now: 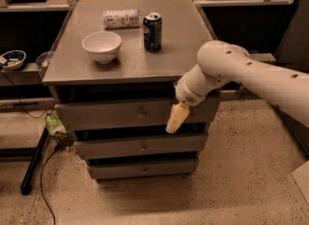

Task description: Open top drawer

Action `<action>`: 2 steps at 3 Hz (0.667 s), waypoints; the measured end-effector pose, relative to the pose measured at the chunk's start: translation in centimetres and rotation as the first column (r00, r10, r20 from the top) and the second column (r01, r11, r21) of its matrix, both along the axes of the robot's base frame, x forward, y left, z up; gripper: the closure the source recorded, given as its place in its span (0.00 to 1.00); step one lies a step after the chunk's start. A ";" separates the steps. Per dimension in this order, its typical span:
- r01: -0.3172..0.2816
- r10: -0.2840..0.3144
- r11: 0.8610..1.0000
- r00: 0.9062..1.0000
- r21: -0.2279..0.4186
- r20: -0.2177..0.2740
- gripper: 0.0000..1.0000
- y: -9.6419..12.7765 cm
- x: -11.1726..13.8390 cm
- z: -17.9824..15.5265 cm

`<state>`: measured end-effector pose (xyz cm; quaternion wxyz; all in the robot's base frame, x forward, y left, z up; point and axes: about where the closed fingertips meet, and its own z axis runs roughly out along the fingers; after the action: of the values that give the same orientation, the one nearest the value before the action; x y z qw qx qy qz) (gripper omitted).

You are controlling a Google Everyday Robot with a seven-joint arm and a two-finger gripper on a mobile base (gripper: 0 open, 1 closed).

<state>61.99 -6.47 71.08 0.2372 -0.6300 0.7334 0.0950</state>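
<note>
The top drawer [106, 115] is the widest grey front of three on a grey cabinet, with a small round knob [141, 114] at its centre. Two narrower drawer fronts [140, 146] sit below it. My gripper [176, 118], cream-coloured at the end of a white arm [251, 77], hangs in front of the right part of the top drawer front. It is a short way to the right of the knob and holds nothing that I can see.
On the cabinet top [72, 69] stand a white bowl [101, 45], a blue soda can [152, 31] and a packet lying flat [120, 19]. A small bowl [12, 59] sits on a shelf at left. A black bar and cable [34, 166] lie on the floor at left.
</note>
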 end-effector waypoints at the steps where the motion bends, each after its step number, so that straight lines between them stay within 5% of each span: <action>1: 0.000 0.000 1.000 1.000 0.000 0.000 0.00 0.0 0.0 0.0; 2: 0.005 -0.005 1.000 1.000 0.013 -0.019 0.00 0.1 -0.2 -0.7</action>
<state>61.80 -6.35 70.35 0.2346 -0.6258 0.7364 0.1049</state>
